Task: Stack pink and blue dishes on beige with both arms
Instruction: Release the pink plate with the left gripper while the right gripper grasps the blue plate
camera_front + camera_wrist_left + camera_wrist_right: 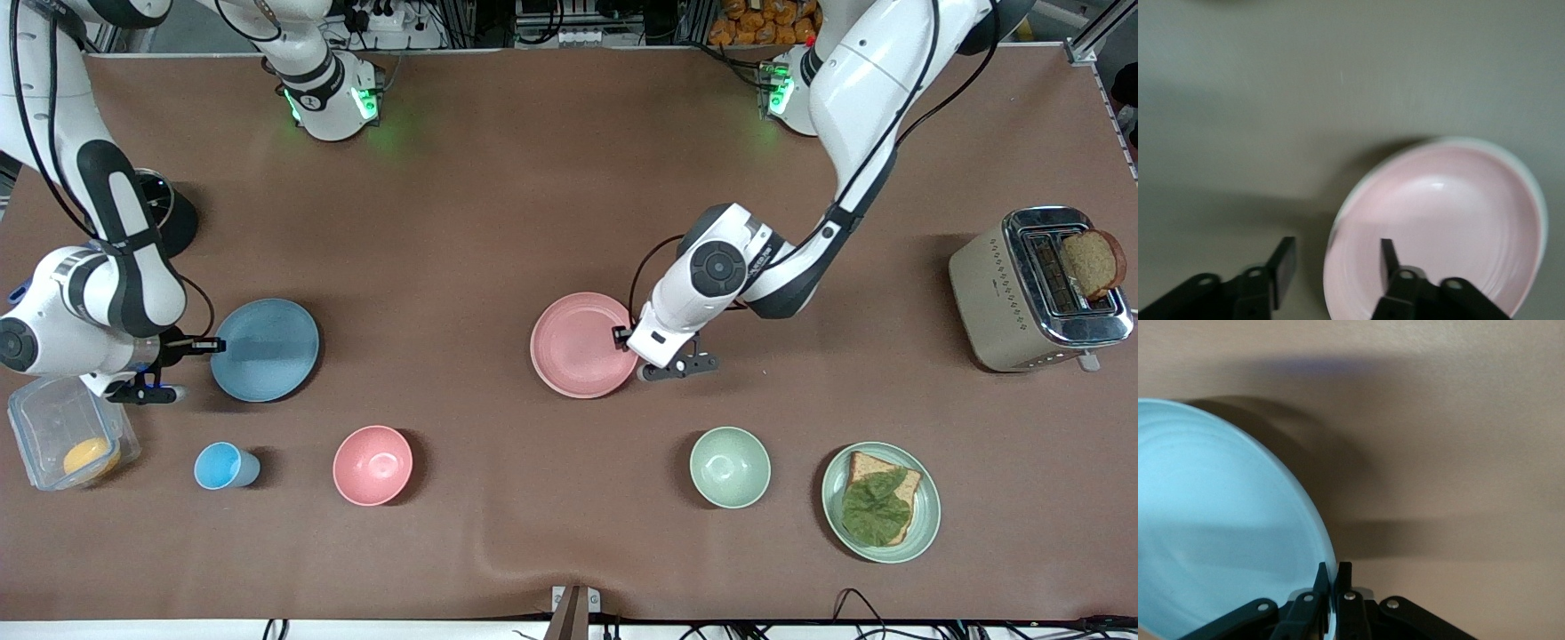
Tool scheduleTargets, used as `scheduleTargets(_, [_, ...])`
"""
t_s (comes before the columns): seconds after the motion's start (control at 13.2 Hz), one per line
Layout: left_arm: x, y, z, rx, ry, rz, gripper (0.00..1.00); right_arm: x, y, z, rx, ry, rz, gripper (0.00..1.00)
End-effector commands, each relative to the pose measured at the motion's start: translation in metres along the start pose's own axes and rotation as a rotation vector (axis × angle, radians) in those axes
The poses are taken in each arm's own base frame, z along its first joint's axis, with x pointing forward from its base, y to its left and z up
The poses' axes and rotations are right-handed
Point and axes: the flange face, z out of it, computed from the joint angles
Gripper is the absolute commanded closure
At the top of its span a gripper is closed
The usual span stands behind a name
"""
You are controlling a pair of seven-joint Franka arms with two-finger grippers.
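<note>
The light blue plate [265,349] lies toward the right arm's end of the table. My right gripper [212,345] is shut on its rim. In the right wrist view that gripper [1333,580] pinches the blue plate [1218,520] at its edge, and a broad shadow lies under the plate. The pink plate [582,344] rests near the table's middle. My left gripper [633,354] is at its rim on the side toward the left arm's end. In the left wrist view it [1337,263] stands open, one finger over the pink plate [1445,220] and one outside it. The beige plate is out of view.
Nearer the front camera stand a blue cup [225,466], a pink bowl [372,465], a green bowl [730,467] and a pale green plate [925,520] with bread and lettuce. A toaster [1005,302] stands at the left arm's end, a clear container [44,418] at the right arm's.
</note>
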Motion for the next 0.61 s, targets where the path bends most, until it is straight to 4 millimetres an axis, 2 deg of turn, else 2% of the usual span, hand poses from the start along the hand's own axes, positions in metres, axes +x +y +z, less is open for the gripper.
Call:
scheduleTargets(0.0, [0.027,-0.034,-0.101,0.069,0.099,-0.045,0.0,0.002,-0.013,-0.027,0.007,-0.012,-0.015,1.0])
scheduleTargets(0.15, [0.047,-0.068,-0.166,0.098,0.163,-0.053,0.0,-0.001,-0.023,-0.049,0.007,-0.012,-0.029,1.0])
scheduleTargets(0.23, [0.059,-0.092,-0.199,0.113,0.194,-0.024,0.0,-0.007,-0.028,-0.064,0.008,-0.012,-0.03,1.0])
scheduleTargets(0.38, [0.074,-0.139,-0.253,0.166,0.207,0.039,0.0,-0.022,-0.043,-0.093,0.07,-0.025,-0.031,1.0])
scheduleTargets(0.45, [0.077,-0.157,-0.277,0.192,0.194,0.067,0.0,-0.027,-0.051,-0.1,0.114,-0.032,-0.026,1.0])
scheduleTargets(0.53, [0.074,-0.166,-0.304,0.22,0.176,0.084,0.0,-0.029,-0.073,-0.107,0.174,-0.037,-0.031,1.0])
